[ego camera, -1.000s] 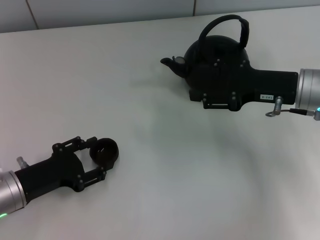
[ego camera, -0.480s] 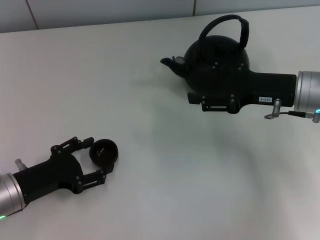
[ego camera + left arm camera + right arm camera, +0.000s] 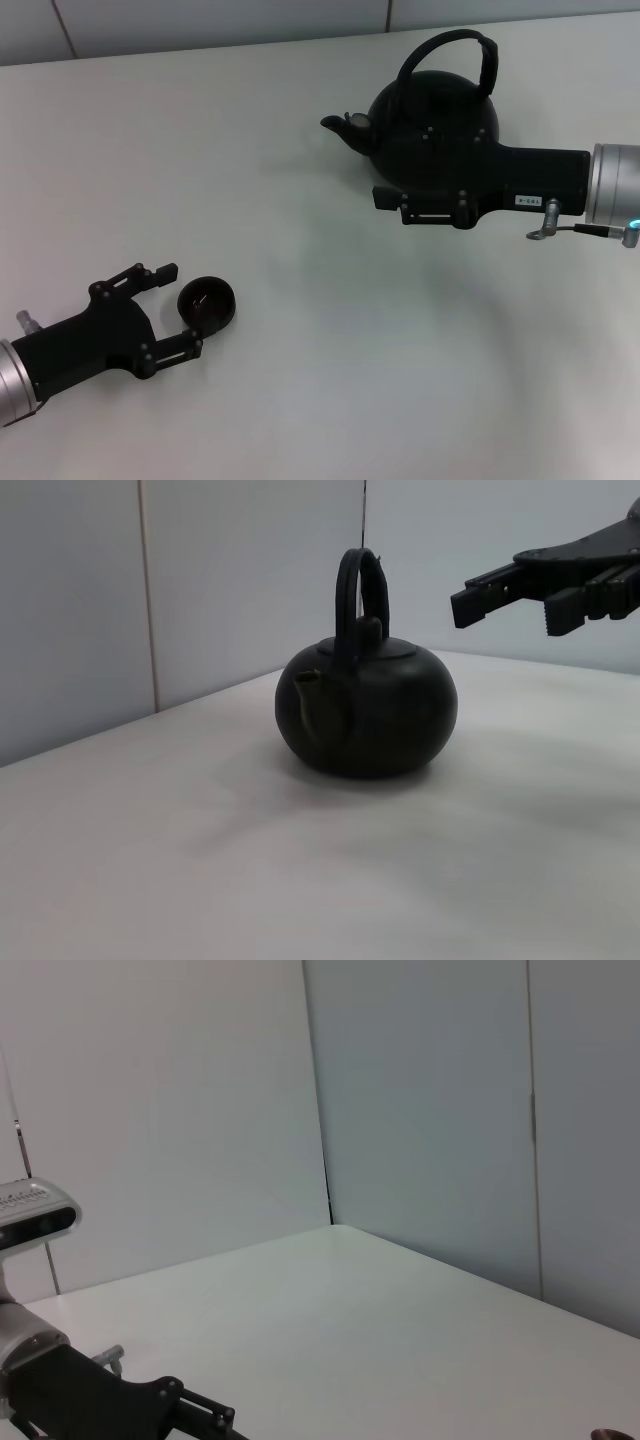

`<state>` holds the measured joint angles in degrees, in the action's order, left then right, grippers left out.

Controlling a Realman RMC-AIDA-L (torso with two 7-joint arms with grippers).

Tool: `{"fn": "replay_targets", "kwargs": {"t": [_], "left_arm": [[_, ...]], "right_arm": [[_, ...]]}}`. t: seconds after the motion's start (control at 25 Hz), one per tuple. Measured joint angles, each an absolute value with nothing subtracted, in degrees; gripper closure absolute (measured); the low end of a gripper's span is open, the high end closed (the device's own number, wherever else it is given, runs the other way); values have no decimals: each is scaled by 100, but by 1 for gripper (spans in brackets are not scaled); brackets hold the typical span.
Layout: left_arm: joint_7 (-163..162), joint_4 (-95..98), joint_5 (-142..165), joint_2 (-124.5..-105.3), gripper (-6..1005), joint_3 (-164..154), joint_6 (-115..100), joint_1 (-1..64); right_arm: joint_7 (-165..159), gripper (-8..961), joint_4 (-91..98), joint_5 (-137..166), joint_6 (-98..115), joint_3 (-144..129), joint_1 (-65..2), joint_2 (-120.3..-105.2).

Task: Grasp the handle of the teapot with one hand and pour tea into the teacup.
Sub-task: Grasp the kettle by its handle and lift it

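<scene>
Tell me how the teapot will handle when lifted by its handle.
The teapot looks bulky and round, so probably heavy. Hung from the tall arched handle, it may swing or tip spout-down. The matte handle seems unlikely to slip.

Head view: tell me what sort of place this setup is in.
Probably a lab or test bench, not a home kitchen. A plain white table against bare pale wall panels holds only a black teapot and a tiny teacup, with the left gripper and right gripper near them.

A plain white table (image 3: 330, 380) spreads out below, and pale wall panels (image 3: 420, 1110) rise behind it.
</scene>
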<state>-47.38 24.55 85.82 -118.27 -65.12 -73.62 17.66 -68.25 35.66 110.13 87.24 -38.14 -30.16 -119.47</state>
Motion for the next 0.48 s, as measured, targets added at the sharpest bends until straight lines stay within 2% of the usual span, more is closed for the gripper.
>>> {"fn": "replay_targets", "kwargs": {"t": [0.48], "left_arm": [[-4788,2794,8606,-11753,162,-6509,-7621,1627]], "right_arm": [[-6809,201,3404,10988,8718,-3814,-3117,-11944]]}}
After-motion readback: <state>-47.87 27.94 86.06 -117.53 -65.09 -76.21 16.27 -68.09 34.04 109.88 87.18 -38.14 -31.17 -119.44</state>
